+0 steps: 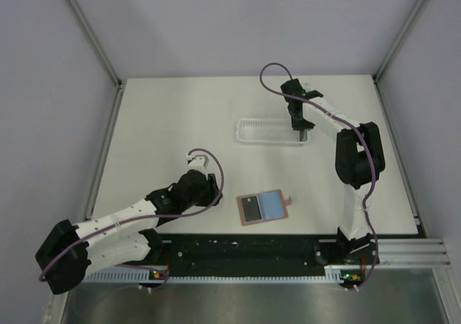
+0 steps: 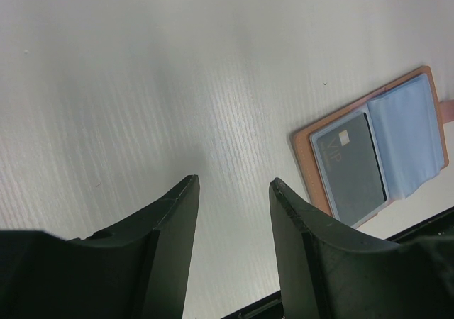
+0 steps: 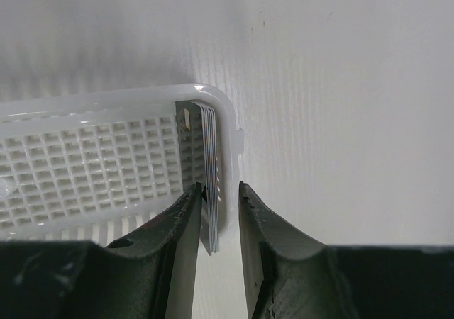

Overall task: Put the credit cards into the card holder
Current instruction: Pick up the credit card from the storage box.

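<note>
From above, shows the card holder (image 1: 263,209) spread open on the white table (image 1: 173,122), with a dark credit card (image 1: 251,209) in its left half beside a pale blue panel. Puts the left gripper (image 1: 214,188) near the holder's left side, the white slatted tray (image 1: 266,121) well beyond the holder, and the right gripper (image 1: 301,131) at that tray's right end. From the left wrist, catches the left gripper (image 2: 234,181) with fingers apart around nothing, above bare table (image 2: 142,64). Sets the card holder (image 2: 408,135) up and to the right, the dark credit card (image 2: 351,166) behind a see-through sleeve, pale mark and "VIP" lettering showing. From the right wrist, finds the right gripper (image 3: 220,186) set narrow astride a small stack of credit cards (image 3: 207,163) standing on edge against the tray's (image 3: 106,103) end wall: one finger inside against the cards, the other just outside the wall. Cannot tell a firm pinch from a near one.
</note>
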Controlling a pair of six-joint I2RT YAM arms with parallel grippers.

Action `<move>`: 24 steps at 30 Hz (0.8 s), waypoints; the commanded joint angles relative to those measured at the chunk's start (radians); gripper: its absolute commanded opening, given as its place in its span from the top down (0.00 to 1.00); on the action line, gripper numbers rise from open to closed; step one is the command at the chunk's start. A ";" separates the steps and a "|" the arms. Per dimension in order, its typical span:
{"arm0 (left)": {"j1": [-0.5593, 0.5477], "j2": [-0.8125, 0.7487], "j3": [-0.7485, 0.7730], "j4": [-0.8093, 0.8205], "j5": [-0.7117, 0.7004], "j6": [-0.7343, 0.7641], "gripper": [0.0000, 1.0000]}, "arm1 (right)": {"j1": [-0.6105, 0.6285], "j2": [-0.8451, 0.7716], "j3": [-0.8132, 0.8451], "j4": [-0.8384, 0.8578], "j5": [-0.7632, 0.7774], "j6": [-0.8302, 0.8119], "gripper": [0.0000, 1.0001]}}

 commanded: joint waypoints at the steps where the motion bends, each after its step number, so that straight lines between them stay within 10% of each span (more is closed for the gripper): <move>1: 0.006 0.001 0.012 0.035 0.001 -0.003 0.50 | -0.010 -0.074 0.000 0.012 0.030 -0.009 0.73; 17: 0.005 -0.008 0.005 0.033 -0.003 -0.008 0.50 | -0.010 -0.083 0.000 0.012 0.009 -0.008 0.76; 24: 0.006 -0.046 0.040 0.019 -0.009 0.023 0.51 | -0.010 -0.072 -0.006 0.019 -0.037 0.008 0.54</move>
